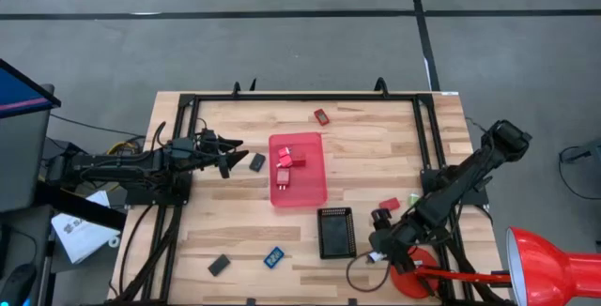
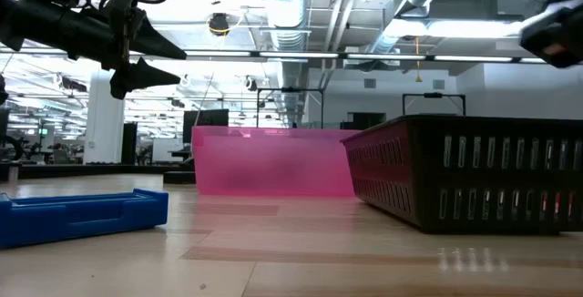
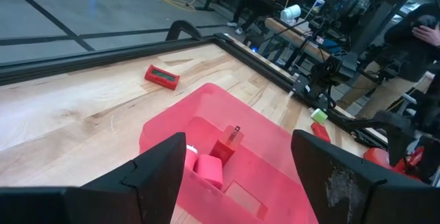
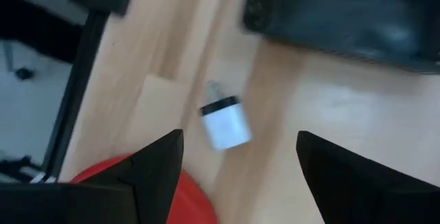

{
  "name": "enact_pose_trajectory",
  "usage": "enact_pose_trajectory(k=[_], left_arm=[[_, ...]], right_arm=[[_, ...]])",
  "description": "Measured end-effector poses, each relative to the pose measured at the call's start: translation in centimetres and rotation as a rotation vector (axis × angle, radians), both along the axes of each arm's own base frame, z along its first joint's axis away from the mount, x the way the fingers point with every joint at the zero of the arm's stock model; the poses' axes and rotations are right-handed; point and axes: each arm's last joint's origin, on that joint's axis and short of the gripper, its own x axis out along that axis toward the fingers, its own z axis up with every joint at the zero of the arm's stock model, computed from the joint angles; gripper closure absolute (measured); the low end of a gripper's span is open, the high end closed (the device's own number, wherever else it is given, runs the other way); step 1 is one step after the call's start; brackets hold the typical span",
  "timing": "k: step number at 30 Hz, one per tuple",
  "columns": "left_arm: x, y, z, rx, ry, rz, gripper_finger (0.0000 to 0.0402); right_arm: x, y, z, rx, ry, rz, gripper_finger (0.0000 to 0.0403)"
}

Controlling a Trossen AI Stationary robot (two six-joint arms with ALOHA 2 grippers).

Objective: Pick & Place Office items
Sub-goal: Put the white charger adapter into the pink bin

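White block [image 4: 225,126] under the right gripper [image 4: 237,165], whose jaws stand wide and empty, looks light, rigid, probably slippery; best pinched across its flat sides

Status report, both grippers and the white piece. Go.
Left gripper open, beside pink tray. Right gripper open above white piece, not touching. Nothing between.

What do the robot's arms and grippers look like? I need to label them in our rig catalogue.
Both arms are dark, jointed and slim, with black cables looped along them. The left gripper and the right gripper each end in two black, tapering, wedge-shaped fingers. No markings are readable.
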Motion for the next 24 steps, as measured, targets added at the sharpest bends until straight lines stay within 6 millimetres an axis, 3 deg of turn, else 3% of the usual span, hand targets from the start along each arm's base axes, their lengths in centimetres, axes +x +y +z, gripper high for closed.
enact_pose_trajectory(k=[11, 19, 24], left_arm=[[0.0, 0.0, 0.0, 0.0, 0.0, 0.0, 0.0142], [0.0, 0.0, 0.0, 0.0, 0.0, 0.0, 0.0142], [0.0, 0.0, 0.0, 0.0, 0.0, 0.0, 0.0142]], right_arm=[[0.9, 2.5, -2.9, 0.02, -0.012, 0.046, 0.0126], [1.5, 2.6, -5.8, -0.072, 0.055, 0.054, 0.0126], [1.6, 2.6, -6.7, -0.121, 0.051, 0.041, 0.0127]])
